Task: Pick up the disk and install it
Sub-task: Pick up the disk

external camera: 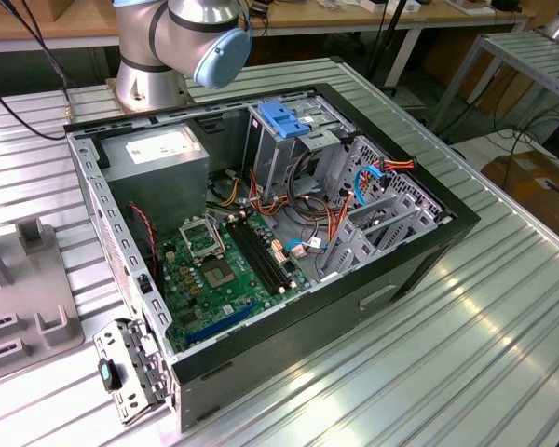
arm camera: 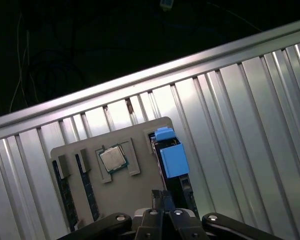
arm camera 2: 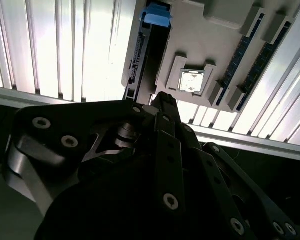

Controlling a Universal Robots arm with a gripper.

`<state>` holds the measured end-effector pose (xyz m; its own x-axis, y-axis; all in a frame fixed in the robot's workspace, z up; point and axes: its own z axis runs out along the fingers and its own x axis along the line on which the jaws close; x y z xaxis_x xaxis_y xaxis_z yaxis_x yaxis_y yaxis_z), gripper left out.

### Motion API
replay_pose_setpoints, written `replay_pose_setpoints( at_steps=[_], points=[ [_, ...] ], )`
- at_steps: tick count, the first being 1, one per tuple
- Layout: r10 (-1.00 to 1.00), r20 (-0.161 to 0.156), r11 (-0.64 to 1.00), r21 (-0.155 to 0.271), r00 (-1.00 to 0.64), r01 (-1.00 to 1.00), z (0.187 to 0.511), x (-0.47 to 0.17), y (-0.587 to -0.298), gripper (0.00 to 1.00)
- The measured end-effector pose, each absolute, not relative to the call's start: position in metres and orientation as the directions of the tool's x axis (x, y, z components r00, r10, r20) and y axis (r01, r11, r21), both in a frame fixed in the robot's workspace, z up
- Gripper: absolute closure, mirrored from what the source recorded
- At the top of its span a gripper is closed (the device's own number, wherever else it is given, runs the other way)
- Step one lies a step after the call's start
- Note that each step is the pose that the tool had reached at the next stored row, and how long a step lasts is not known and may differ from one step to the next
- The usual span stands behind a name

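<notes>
Disk stands on edge in a grey holder on the desk. Pincer above the holder, seemingly pressed together, empty. Disk likely rigid, fairly heavy, shock-sensitive; grasp across its flat faces.

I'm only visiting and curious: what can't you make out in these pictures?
The disk: in both wrist views it stands edge-on in the grey holder, so its flat faces are hidden.
The holder: cut off at the exterior view's left edge.
The robot arm: cut off by the exterior view's top edge.
</notes>
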<state>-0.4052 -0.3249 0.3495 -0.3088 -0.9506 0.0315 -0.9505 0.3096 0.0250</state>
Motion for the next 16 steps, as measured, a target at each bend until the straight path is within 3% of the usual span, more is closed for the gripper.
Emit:
replay_pose_setpoints(
  at_steps=[8,16],
  points=[
    [-0.951,0.031,0.309,0.024,-0.308,-0.951,0.3494,-0.4053,-0.3242,0.89],
    [-0.964,0.008,0.267,-0.002,-0.267,-0.964,0.3492,-0.4052,-0.3234,0.89]
  ],
)
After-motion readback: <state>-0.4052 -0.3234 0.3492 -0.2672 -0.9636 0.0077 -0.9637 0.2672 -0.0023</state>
